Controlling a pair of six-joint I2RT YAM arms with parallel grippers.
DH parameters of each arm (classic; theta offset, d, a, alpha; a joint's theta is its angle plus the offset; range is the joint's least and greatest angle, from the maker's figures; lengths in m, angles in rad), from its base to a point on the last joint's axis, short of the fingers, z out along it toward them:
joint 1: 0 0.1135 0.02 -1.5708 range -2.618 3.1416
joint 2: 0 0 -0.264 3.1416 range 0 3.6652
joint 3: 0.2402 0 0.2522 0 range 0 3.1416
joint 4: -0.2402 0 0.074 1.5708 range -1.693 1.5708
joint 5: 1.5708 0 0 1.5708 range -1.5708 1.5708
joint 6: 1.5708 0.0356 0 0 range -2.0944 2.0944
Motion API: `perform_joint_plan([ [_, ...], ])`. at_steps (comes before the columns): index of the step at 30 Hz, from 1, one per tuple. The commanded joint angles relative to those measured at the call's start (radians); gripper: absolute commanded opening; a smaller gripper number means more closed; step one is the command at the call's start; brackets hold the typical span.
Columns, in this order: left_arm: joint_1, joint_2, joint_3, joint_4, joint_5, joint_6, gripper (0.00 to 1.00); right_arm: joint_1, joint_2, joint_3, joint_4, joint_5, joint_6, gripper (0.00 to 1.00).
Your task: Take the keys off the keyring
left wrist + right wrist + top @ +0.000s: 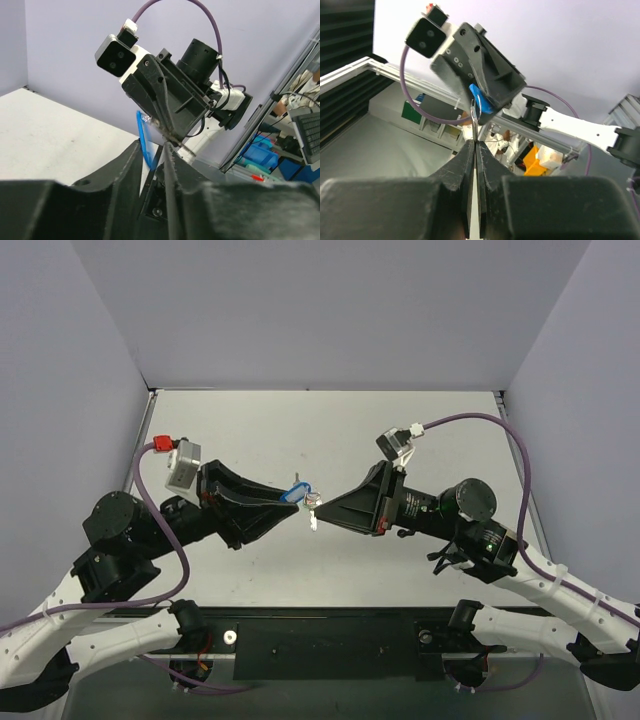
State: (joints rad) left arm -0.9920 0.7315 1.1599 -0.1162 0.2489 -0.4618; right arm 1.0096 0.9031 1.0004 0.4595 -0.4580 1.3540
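Note:
The bright blue keyring (296,491) hangs in the air above mid-table, between the two gripper tips. My left gripper (291,503) has it between its fingers. In the left wrist view the jaws of that gripper (152,147) stand slightly apart, with the keyring (143,132) edge-on in the gap and daylight beside it. My right gripper (322,506) is shut on a silver key (313,501). In the right wrist view the key's thin edge (474,120) rises from the closed fingertips (470,146) towards the keyring (481,102). A second key (314,523) lies on the table.
The pale table (330,430) lies under both arms, walled at the back and on both sides. A black bar (320,635) runs along the near edge between the arm bases. Purple cables (470,420) loop above each wrist.

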Motion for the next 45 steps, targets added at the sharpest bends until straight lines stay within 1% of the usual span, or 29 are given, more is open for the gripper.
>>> perform_joint_plan([
  [1,0.006,-0.032,0.035,-0.06,-0.031,0.031,0.45,0.004,-0.017,0.076,-0.111,-0.05,-0.078,0.0],
  [6,0.006,-0.067,0.044,-0.161,-0.056,0.048,0.64,0.006,-0.018,0.138,-0.336,-0.08,-0.186,0.0],
  [7,0.006,-0.076,0.044,-0.171,-0.06,0.051,0.66,0.006,-0.018,0.156,-0.361,-0.084,-0.214,0.0],
  [8,0.006,-0.081,0.044,-0.195,-0.065,0.052,0.69,0.006,-0.018,0.165,-0.427,-0.09,-0.229,0.0],
  [9,0.006,-0.09,0.044,-0.21,-0.068,0.055,0.7,0.006,-0.017,0.188,-0.456,-0.091,-0.266,0.0],
  [10,0.004,-0.095,0.046,-0.233,-0.068,0.058,0.7,0.006,-0.013,0.198,-0.537,-0.096,-0.282,0.0],
  [11,0.006,-0.101,0.049,-0.247,-0.062,0.061,0.71,0.006,-0.012,0.222,-0.58,-0.1,-0.326,0.0],
  [14,0.006,-0.099,0.069,-0.319,0.011,0.069,0.71,0.004,0.008,0.279,-0.791,-0.113,-0.435,0.0],
  [16,0.004,-0.087,0.095,-0.37,0.061,0.075,0.7,0.006,0.014,0.306,-0.881,-0.117,-0.502,0.0],
  [19,0.006,-0.072,0.121,-0.415,0.128,0.075,0.69,0.007,0.016,0.323,-0.947,-0.154,-0.578,0.0],
  [23,0.006,-0.061,0.119,-0.393,0.246,0.055,0.69,0.015,0.02,0.349,-1.038,-0.179,-0.66,0.0],
  [24,0.004,-0.058,0.118,-0.386,0.295,0.052,0.69,0.017,0.026,0.36,-1.071,-0.182,-0.674,0.0],
  [27,0.006,-0.035,0.123,-0.369,0.358,0.034,0.69,0.03,0.04,0.391,-1.16,-0.182,-0.734,0.0],
  [32,0.006,0.035,0.129,-0.359,0.443,0.019,0.69,0.069,0.072,0.434,-1.239,-0.163,-0.8,0.0],
  [35,0.006,0.066,0.11,-0.294,0.519,-0.014,0.68,0.092,0.094,0.452,-1.278,-0.148,-0.826,0.0],
  [39,0.006,0.092,0.067,-0.195,0.555,-0.063,0.68,0.124,0.122,0.487,-1.323,-0.127,-0.868,0.0],
  [45,0.006,0.128,0.034,-0.132,0.59,-0.101,0.64,0.144,0.155,0.544,-1.355,-0.113,-0.906,0.0],
])
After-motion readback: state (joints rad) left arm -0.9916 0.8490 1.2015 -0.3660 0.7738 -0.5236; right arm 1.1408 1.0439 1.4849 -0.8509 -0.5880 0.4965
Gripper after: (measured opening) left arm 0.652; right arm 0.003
